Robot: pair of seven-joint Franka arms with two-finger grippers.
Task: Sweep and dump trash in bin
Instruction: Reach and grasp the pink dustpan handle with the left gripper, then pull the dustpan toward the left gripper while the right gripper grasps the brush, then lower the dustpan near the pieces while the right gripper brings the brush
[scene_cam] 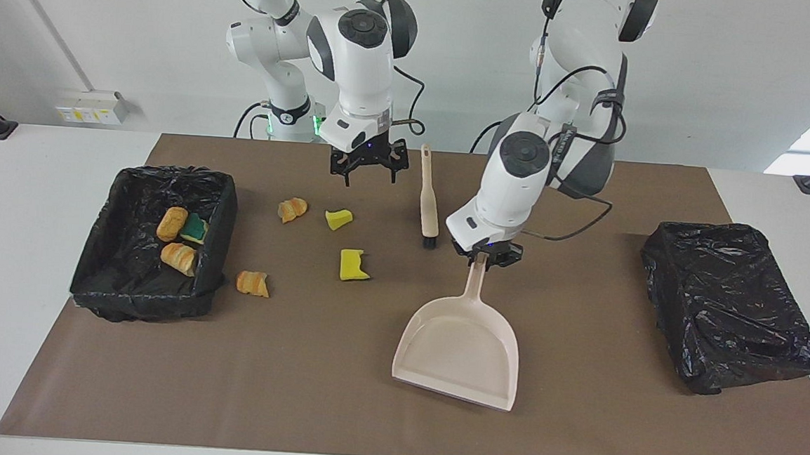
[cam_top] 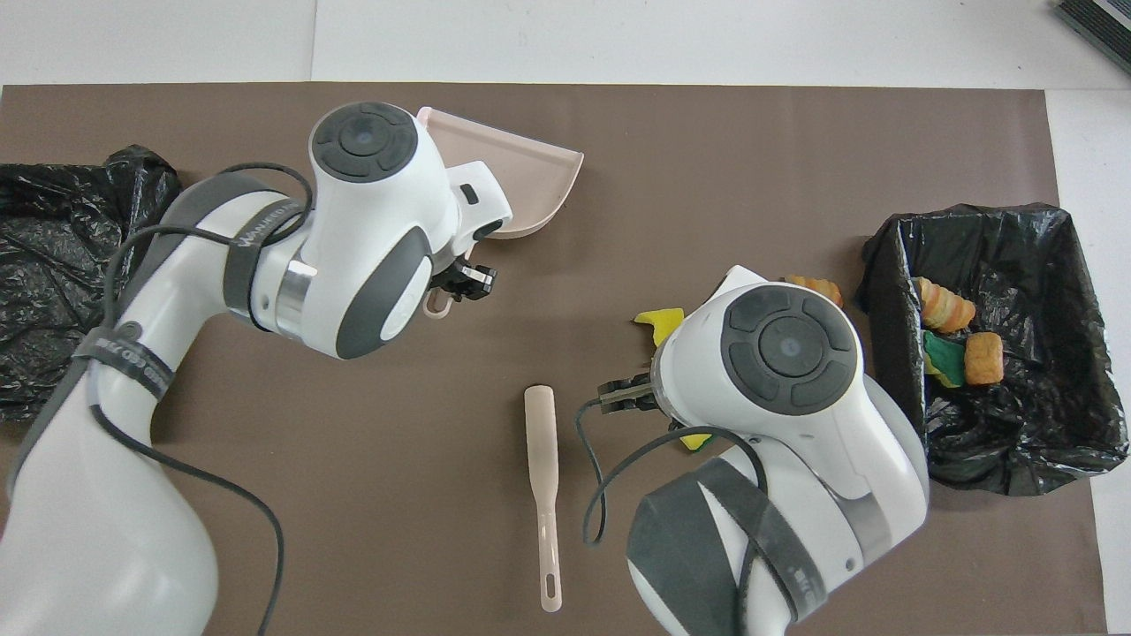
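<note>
My left gripper (scene_cam: 484,255) is shut on the handle of the pale pink dustpan (scene_cam: 457,347), which slants with its mouth away from the robots. The dustpan (cam_top: 512,177) shows partly from under the left arm. My right gripper (scene_cam: 369,165) hangs open and empty over the mat close to the robots. Loose trash lies on the mat: two yellow sponge pieces (scene_cam: 339,218) (scene_cam: 353,265) and two croissant pieces (scene_cam: 292,209) (scene_cam: 252,283). The black-lined bin (scene_cam: 93,265) at the right arm's end holds two bread pieces and a green sponge.
A pink-handled brush (scene_cam: 428,197) lies on the mat between the two grippers, bristles away from the robots. A second black-lined bin (scene_cam: 730,307) sits at the left arm's end. A brown mat (scene_cam: 296,404) covers the white table.
</note>
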